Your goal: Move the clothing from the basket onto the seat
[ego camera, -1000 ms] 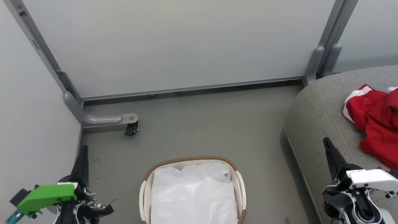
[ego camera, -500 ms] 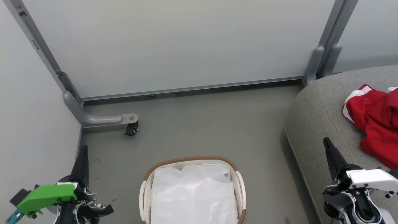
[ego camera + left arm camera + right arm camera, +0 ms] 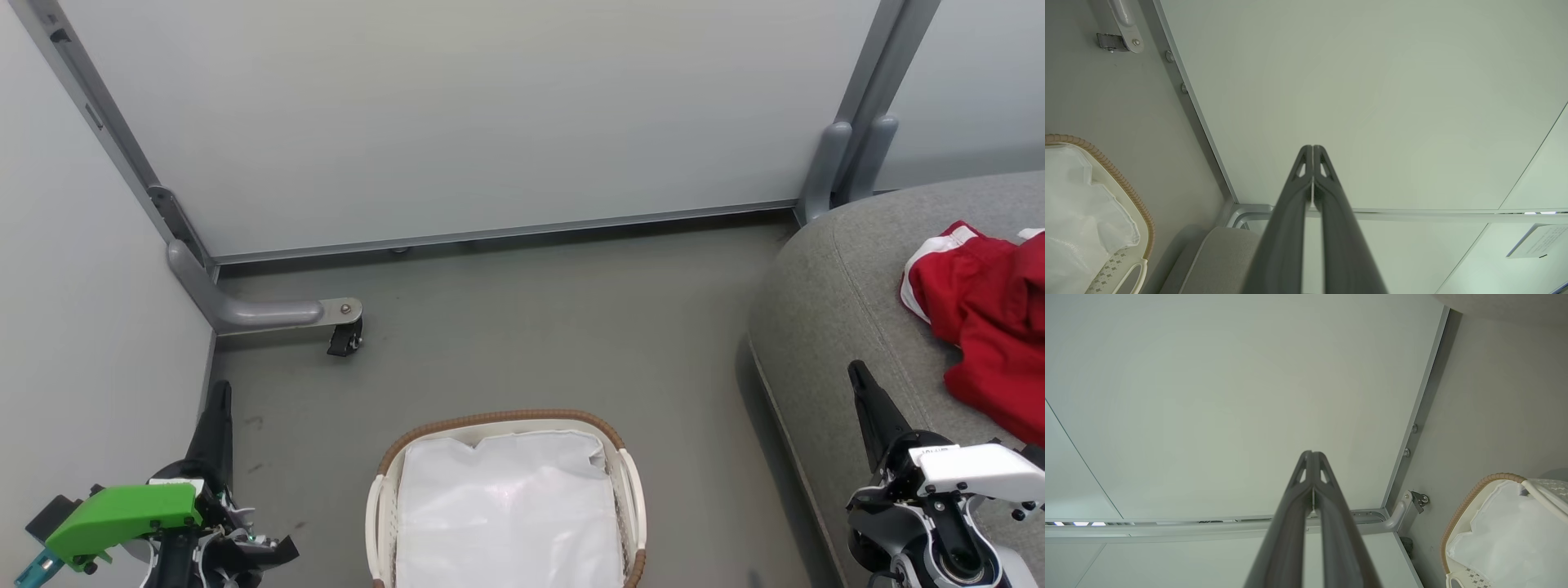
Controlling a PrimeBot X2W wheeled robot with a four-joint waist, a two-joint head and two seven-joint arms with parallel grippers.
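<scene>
We find the soft bright red clothing (image 3: pixel 992 327) heaped on the large grey upholstered seat (image 3: pixel 824 310), ahead-right of our nearer right tool (image 3: pixel 857 374), the oval white slotted basket (image 3: pixel 490 418) bearing just its white liner (image 3: pixel 506 506), and the left tool (image 3: pixel 220 390), like the right, pinched closed on nothing.

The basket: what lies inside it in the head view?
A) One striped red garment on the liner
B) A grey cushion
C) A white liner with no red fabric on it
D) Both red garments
C. The white liner covers the inside of the basket with no red on it, while the red clothing lies on the grey seat to the right.
</scene>
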